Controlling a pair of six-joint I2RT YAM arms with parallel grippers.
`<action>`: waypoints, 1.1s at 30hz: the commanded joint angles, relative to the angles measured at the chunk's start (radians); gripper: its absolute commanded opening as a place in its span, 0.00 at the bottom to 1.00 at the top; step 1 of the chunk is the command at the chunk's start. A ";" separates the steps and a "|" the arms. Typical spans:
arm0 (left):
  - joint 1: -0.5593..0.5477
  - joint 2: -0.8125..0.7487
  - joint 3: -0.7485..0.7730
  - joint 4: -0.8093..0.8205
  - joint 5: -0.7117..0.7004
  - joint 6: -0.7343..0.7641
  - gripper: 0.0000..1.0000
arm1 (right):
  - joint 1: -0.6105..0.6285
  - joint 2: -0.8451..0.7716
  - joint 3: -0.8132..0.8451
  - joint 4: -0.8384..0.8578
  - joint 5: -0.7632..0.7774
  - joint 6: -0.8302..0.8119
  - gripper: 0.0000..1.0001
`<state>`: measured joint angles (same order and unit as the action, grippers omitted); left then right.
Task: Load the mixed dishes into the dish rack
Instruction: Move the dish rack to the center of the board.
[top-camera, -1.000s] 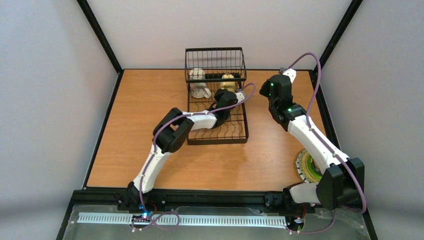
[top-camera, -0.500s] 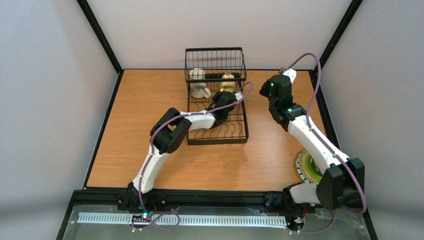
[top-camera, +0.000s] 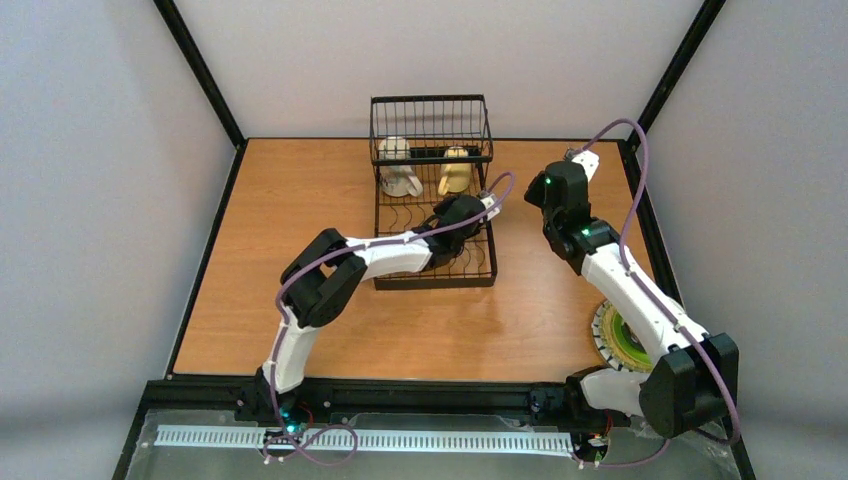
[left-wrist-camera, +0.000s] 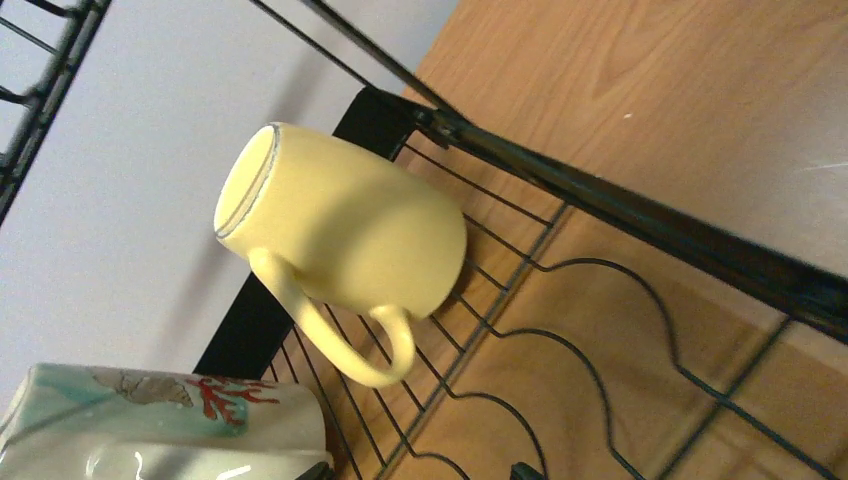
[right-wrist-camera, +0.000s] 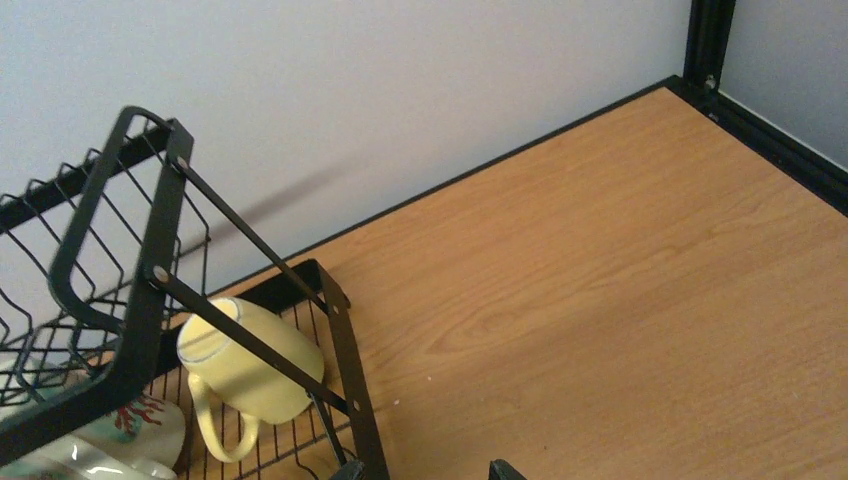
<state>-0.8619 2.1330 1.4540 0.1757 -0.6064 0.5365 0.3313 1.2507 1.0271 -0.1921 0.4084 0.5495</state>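
The black wire dish rack (top-camera: 436, 268) stands at the middle back of the table. A cream-yellow mug (top-camera: 455, 172) stands upside down in the basket end, next to a white mug (top-camera: 400, 172) with a coral motif. My left gripper (top-camera: 463, 203) hovers over the plate slots just short of the yellow mug (left-wrist-camera: 340, 235), open and empty; only its fingertips (left-wrist-camera: 525, 470) show. My right gripper (top-camera: 540, 195) hangs open over bare table beside the rack's right edge (right-wrist-camera: 345, 350), holding nothing. A lime-green plate (top-camera: 628, 345) lies in a stack at the right, partly behind my right arm.
The rack's tall basket wall (right-wrist-camera: 150, 250) rises close on the left of my right gripper. Black frame posts (right-wrist-camera: 708, 50) and grey walls border the table at the back and sides. The white mug (left-wrist-camera: 160, 425) lies close to my left gripper's left fingertip.
My left gripper has drawn back from the yellow mug towards the near side, leaving the mug standing in the basket. My right arm has shifted slightly right and nearer.
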 joint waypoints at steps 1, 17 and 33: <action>-0.052 -0.093 -0.045 -0.112 -0.046 -0.115 1.00 | -0.007 -0.028 -0.040 -0.059 0.008 0.029 0.71; -0.196 -0.397 -0.067 -0.704 -0.022 -0.841 1.00 | -0.007 0.003 -0.109 -0.128 -0.183 -0.084 0.70; -0.196 -0.701 -0.301 -0.816 0.025 -1.361 1.00 | 0.035 0.216 -0.053 -0.112 -0.310 -0.176 0.68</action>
<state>-1.0546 1.4574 1.1812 -0.5716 -0.5545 -0.6731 0.3462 1.4097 0.9268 -0.2996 0.1356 0.4141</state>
